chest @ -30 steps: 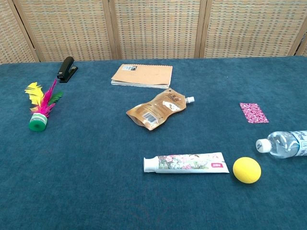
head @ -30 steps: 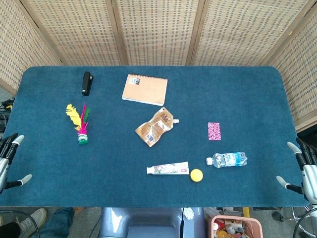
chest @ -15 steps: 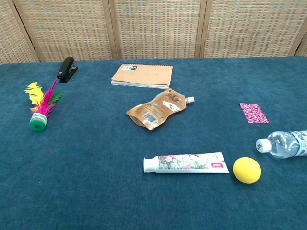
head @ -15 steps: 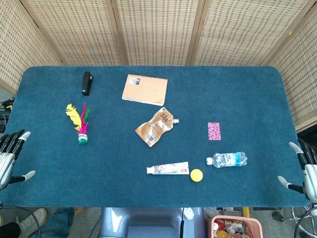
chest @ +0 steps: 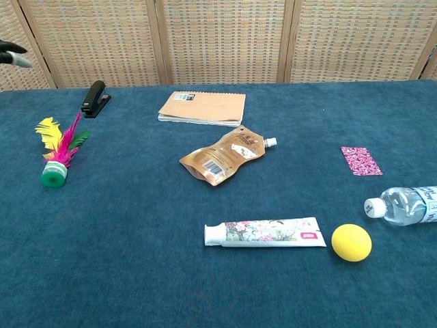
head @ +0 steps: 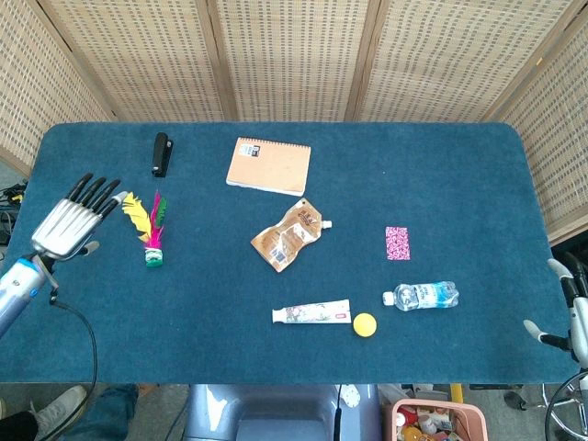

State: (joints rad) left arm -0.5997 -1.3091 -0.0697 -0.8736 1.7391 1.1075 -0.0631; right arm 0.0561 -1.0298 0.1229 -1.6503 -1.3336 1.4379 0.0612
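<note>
My left hand (head: pixel 73 220) hovers over the left part of the blue table (head: pixel 459 175), fingers spread and holding nothing. It is just left of a feathered shuttlecock (head: pixel 150 230) with a green base. Only a fingertip (chest: pixel 15 56) of it shows at the chest view's top left. My right hand (head: pixel 568 312) sits off the table's right edge, fingers apart and empty; the water bottle (head: pixel 423 296) is nearest to it.
A black stapler (head: pixel 162 153) and a tan notebook (head: pixel 268 166) lie at the back. A brown spouted pouch (head: pixel 289 236) is mid-table. A toothpaste tube (head: pixel 312 314) and yellow ball (head: pixel 365 324) lie toward the front right, a pink patterned card farther back. Wicker screens stand behind.
My left hand rose from the table's left front edge and moved up and inward, beside the shuttlecock. My right hand drifted slightly outward at the right edge.
</note>
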